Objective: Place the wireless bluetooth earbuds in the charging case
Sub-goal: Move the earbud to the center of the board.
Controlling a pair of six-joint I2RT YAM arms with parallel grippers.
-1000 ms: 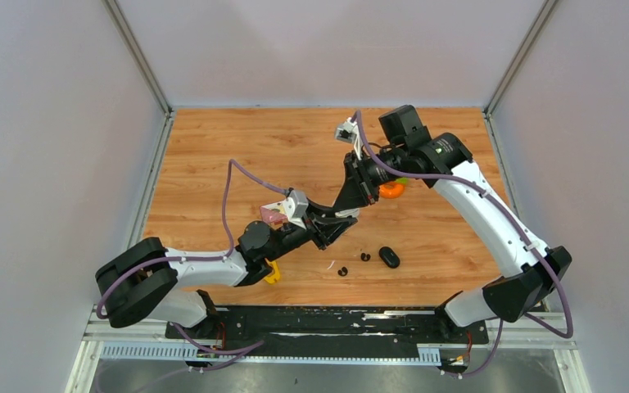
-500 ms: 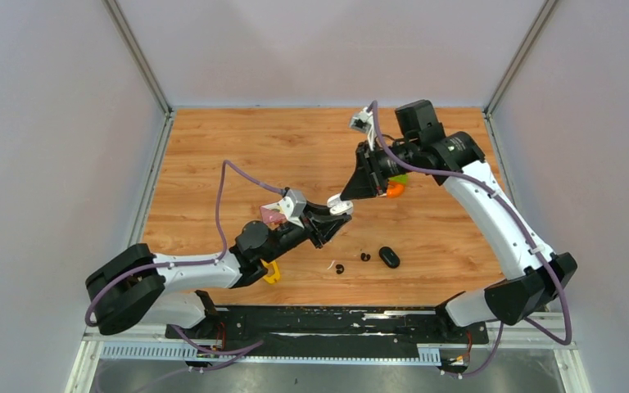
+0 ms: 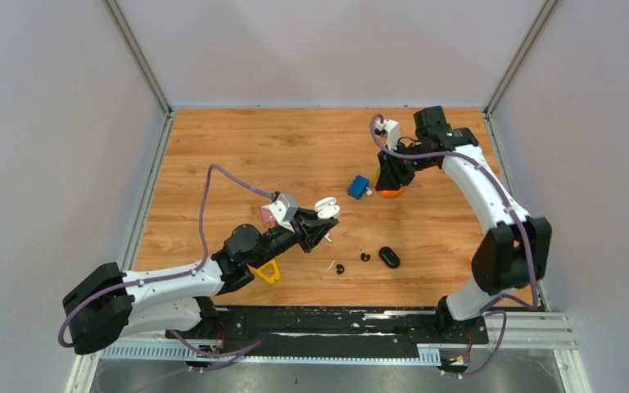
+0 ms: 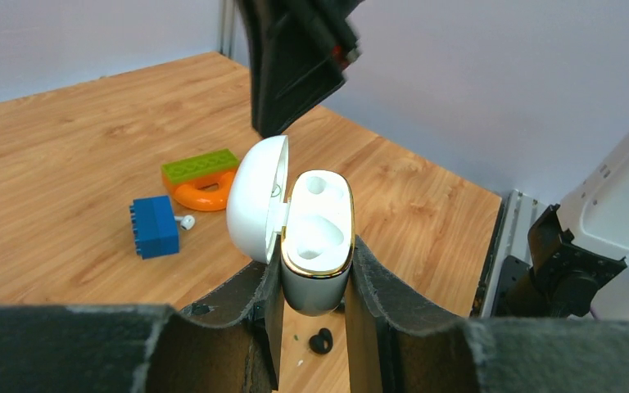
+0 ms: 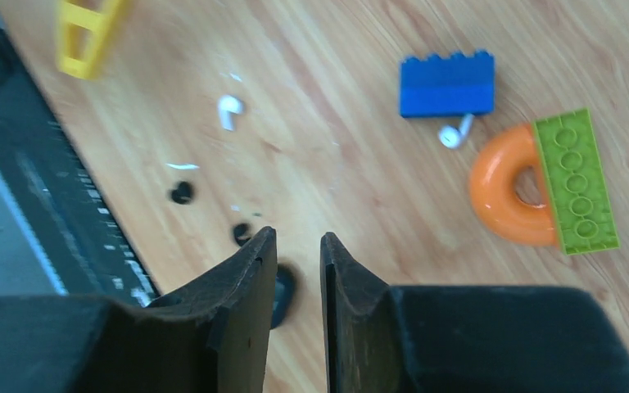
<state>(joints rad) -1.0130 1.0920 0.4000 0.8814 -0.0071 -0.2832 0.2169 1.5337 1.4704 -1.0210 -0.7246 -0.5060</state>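
From above, I see a wood-grain table [image 3: 237, 147] walled by plain grey panels [image 3: 49, 123]. My left gripper [image 3: 321, 223] clenches the open white case [image 3: 325, 207] at centre. The right gripper [image 3: 386, 176] sits at two o'clock over the orange ring [image 3: 391, 193]; the blue block [image 3: 358, 187] lies beside it.

Left wrist: the case [image 4: 315, 237] stands upright between the fingers, lid back, both wells empty.

Right wrist: jaws nearly closed on nothing. One white earbud [image 5: 454, 134] touches the blue block [image 5: 446, 83]; another [image 5: 228, 110] lies at ten o'clock, two black earbuds [image 5: 182, 192] near the front rail [image 5: 57, 221].

The top external view looks steeply down over the whole table [image 3: 237, 155], while both wrist views sit close behind their own fingers (all three share the blue block [image 3: 358, 187] [image 4: 155, 226] [image 5: 447, 83]).
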